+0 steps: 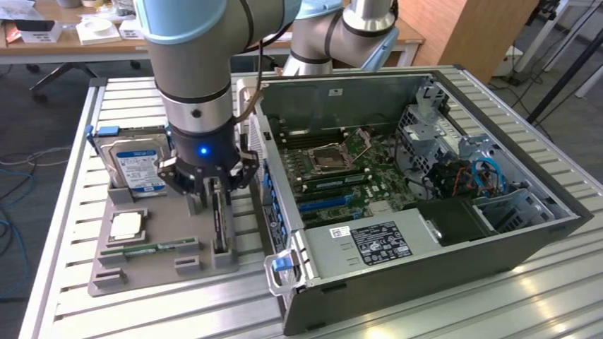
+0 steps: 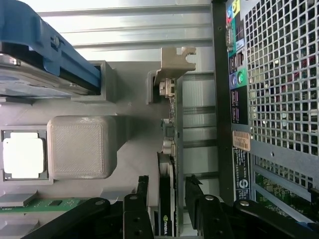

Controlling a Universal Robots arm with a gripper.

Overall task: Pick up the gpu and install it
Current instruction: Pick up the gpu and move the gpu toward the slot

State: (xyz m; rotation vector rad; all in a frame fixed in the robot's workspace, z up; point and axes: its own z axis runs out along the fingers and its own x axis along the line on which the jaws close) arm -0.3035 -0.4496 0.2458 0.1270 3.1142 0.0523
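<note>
On the counter (image 1: 527, 304) sits the big open computer case (image 1: 452, 275), its wall just beside the gray tray (image 1: 141, 272). The hard drive (image 1: 138, 166) stands in the tray. The gpu (image 2: 173, 134) stands on its thin edge, near that wall. The claw (image 2: 167, 183) is part open, a finger each side of it, holding nothing (maybe not touching). The gpu looks stiff, light, easy to break; pinch its flat sides.

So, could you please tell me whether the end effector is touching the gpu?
Apart. The wrist view shows the open end effector straddling the gpu, with a visible gap between the card and each finger.
</note>
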